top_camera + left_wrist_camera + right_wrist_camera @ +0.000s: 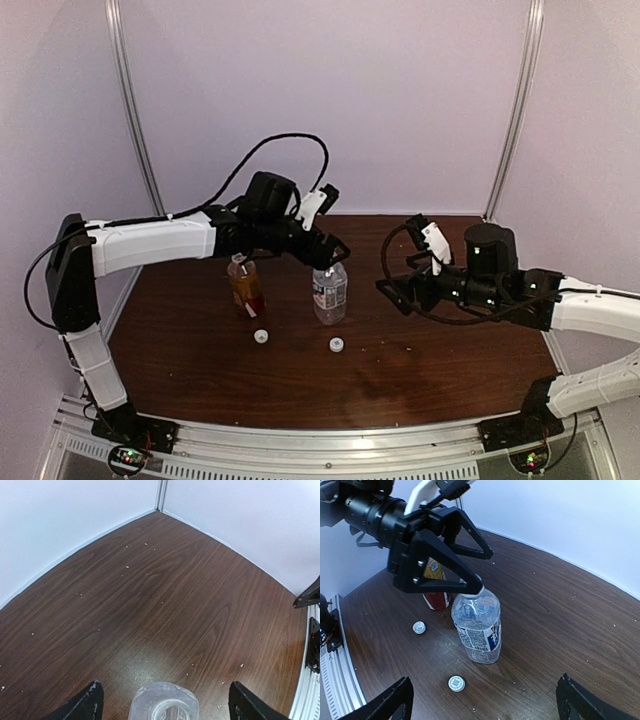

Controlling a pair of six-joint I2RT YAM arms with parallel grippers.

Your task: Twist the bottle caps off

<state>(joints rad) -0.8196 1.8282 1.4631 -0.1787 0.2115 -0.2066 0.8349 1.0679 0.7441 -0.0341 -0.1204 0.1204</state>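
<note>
The clear bottle (329, 292) with the blue-white label stands mid-table; its open neck shows in the left wrist view (165, 706) and its body in the right wrist view (477, 622). The amber bottle (245, 285) stands to its left, partly hidden in the right wrist view (436, 599). Two white caps (261, 336) (337, 345) lie loose on the table in front of the bottles, also seen in the right wrist view (419, 627) (456, 683). My left gripper (328, 256) (165, 709) hangs open and empty over the clear bottle's neck. My right gripper (400, 262) (485, 711) is open and empty to the right of it.
The dark wood table (430, 370) is enclosed by white walls with corner posts (510, 110). A metal rail (320, 440) runs along the near edge at the arm bases. Small crumbs dot the tabletop.
</note>
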